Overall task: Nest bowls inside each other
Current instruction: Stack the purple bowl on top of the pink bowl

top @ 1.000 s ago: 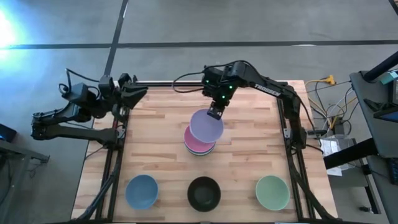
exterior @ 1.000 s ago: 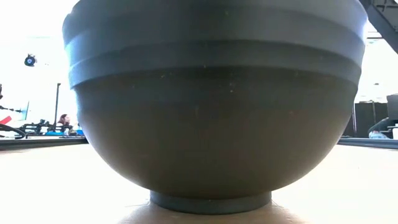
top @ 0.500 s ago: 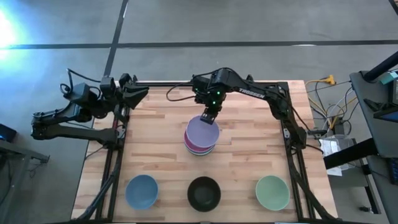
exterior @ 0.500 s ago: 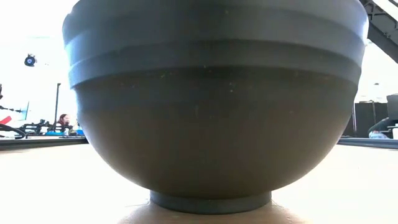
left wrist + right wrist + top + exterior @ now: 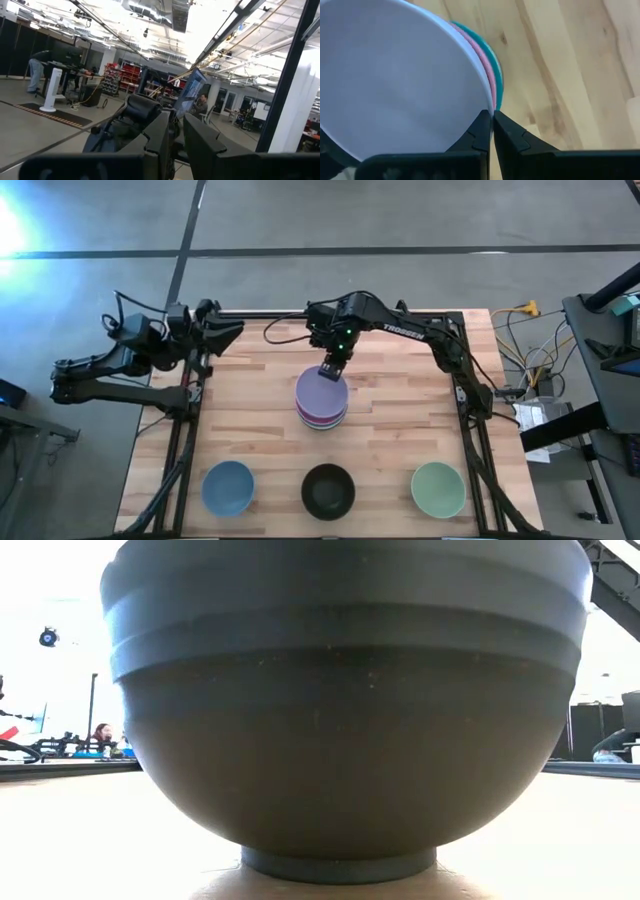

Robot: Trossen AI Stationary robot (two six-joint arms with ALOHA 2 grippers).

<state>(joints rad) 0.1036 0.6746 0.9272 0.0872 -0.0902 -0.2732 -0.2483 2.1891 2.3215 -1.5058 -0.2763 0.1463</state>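
Table centre: lavender bowl (image 5: 321, 393) on the stack (image 5: 322, 418) of pink and teal bowls.
Right gripper (image 5: 330, 369): pinching the lavender bowl's far rim.
Left gripper (image 5: 218, 335): parked off the table's far-left corner, fingers nearly together, holding nothing.
Near edge: blue bowl (image 5: 228, 487), black bowl (image 5: 328, 490), pale green bowl (image 5: 438, 489).
Seating: probably not fully level.
Handling: square rims, settle, then release.

Four separate groups of bowls sit on the table (image 5: 250, 380): one stack (image 5: 321, 401) at its centre, lavender on top with pink and teal rims showing beneath, and three single bowls along its near edge: one blue bowl (image 5: 228, 487), one black bowl (image 5: 328, 491), one pale green bowl (image 5: 438, 489).
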